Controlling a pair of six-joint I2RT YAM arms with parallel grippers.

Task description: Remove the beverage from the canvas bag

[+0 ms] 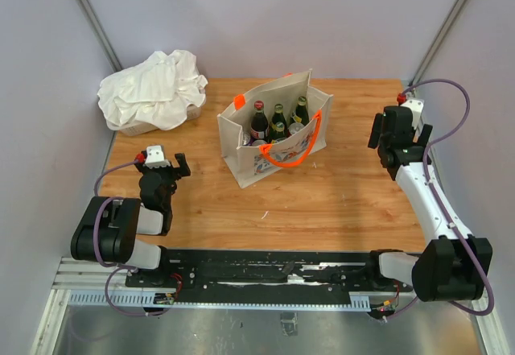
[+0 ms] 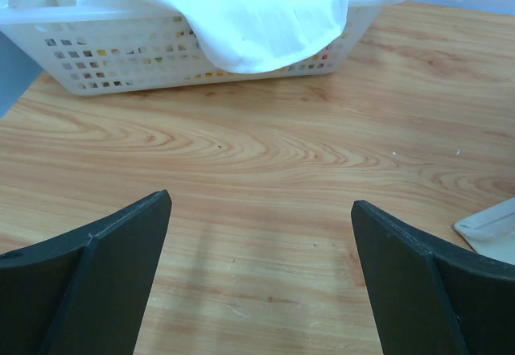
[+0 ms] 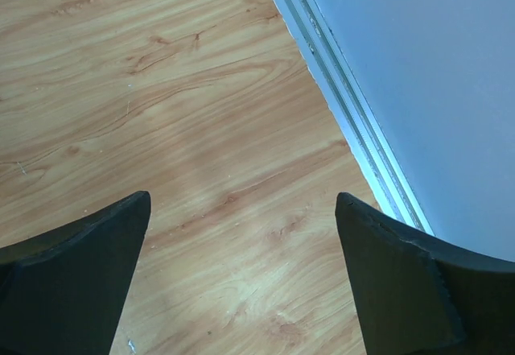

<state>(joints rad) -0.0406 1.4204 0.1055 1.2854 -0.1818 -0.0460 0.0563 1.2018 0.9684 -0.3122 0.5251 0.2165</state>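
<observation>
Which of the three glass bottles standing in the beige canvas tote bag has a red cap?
The dark bottle at the row's left end in the top view; the middle bottle and right bottle look green, with no red cap.

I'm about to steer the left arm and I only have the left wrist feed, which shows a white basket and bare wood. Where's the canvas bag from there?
Observer: The canvas bag stands near the middle of the table, to the right of the left gripper and a bit farther back. Its mouth is open upward.
Operator: What's inside it?
Observer: Three dark bottles stand upright in a row, with their necks clear of the rim.
Operator: Is the right arm in my way?
Observer: No. The right gripper is open and empty by the table's right edge, well clear of the bag.
</observation>
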